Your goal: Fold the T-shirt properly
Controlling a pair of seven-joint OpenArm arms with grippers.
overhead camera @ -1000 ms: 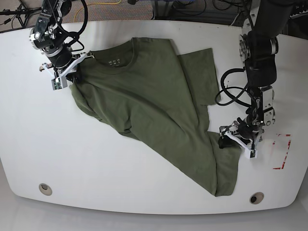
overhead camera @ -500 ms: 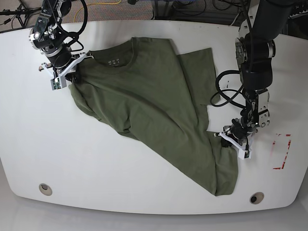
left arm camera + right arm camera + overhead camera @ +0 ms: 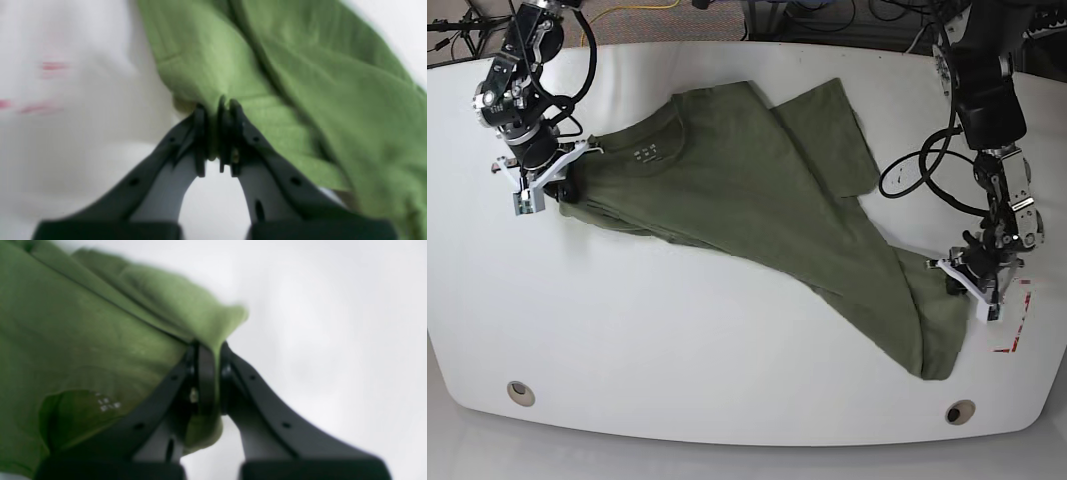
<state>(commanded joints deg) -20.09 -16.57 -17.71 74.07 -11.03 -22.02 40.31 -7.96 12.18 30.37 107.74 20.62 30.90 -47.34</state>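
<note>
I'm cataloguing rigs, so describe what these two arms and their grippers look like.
Both arms are black with silvery joint housings and loose black cables looping beside them. The left gripper and right gripper each have two dark, tapering fingers with small holes; in the base view, white parts frame them.

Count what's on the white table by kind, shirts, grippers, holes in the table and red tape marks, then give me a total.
T-shirt: 1
Grippers: 2, left gripper and right gripper
Round holes in the table: 2, and
Red tape mark: 1
Total: 6
</note>
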